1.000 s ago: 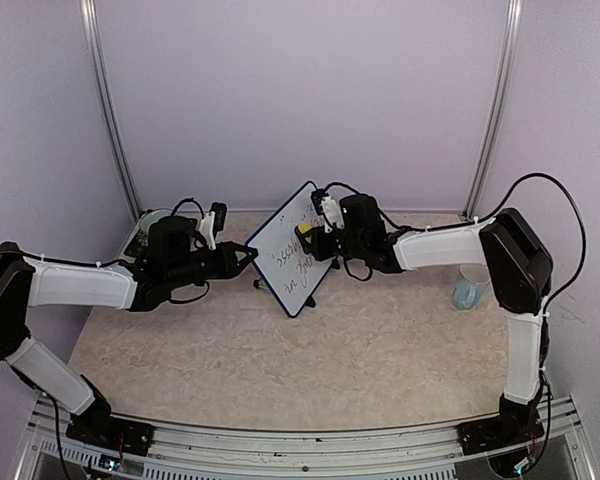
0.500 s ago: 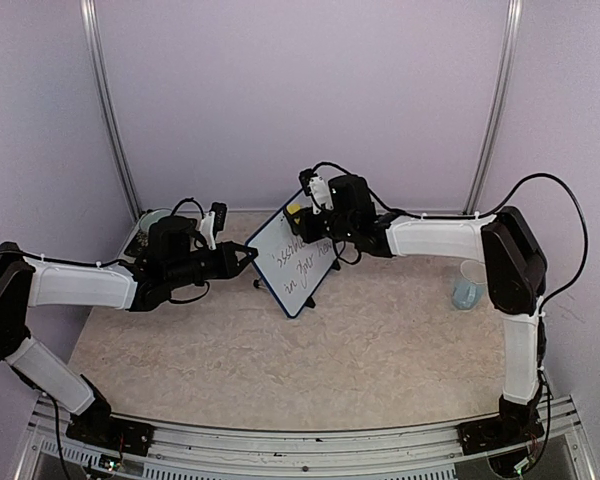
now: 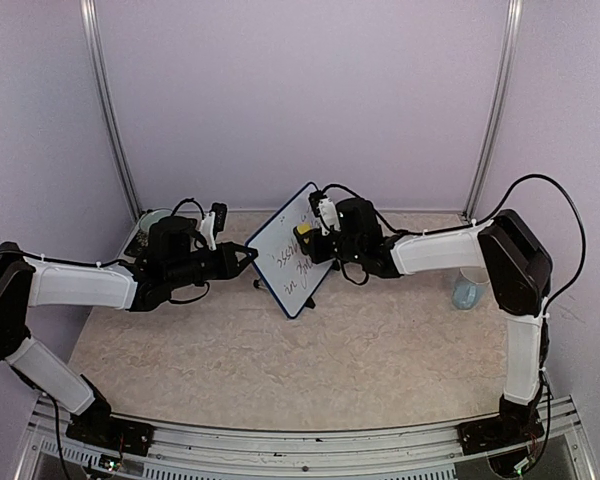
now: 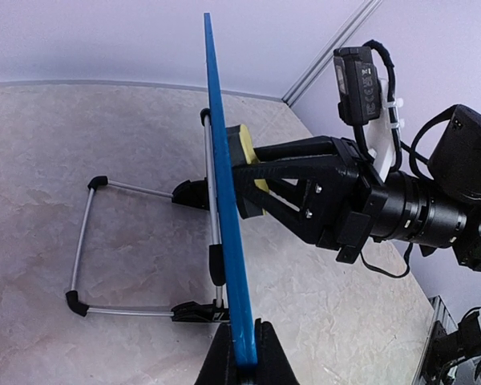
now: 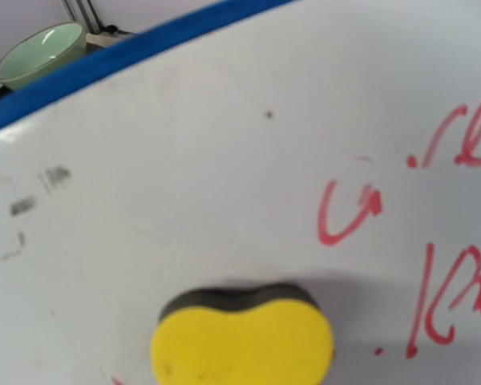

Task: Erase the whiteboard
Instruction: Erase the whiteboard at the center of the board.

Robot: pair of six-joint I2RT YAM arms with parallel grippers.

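Nearest to us on the right of the counter point(image 3: 380, 350) stands a clear cup point(image 3: 467, 287) with a bluish tint. We cannot tell whether anything is in it. It sits just beside the right arm's upright link, well apart from the board.

In the middle of the counter stands the whiteboard point(image 3: 292, 250), propped upright on a wire stand point(image 4: 84, 241) with black feet and turned at an angle, its face towards the right arm. The left end effector point(image 3: 250, 256) is clamped on the board's blue frame at its left edge; the left wrist view shows the two fingers pinching the frame from either side. The right end effector point(image 3: 310, 240) is closed around a yellow sponge point(image 5: 242, 349) and presses it flat against the white face. Red handwriting lies to the right of the sponge, and faint grey smudges mark the face further left. The board itself stands between the two arms.

Further back on the left, behind the left arm, we see a pale green bowl point(image 3: 155, 217). Its inside is partly visible to us.
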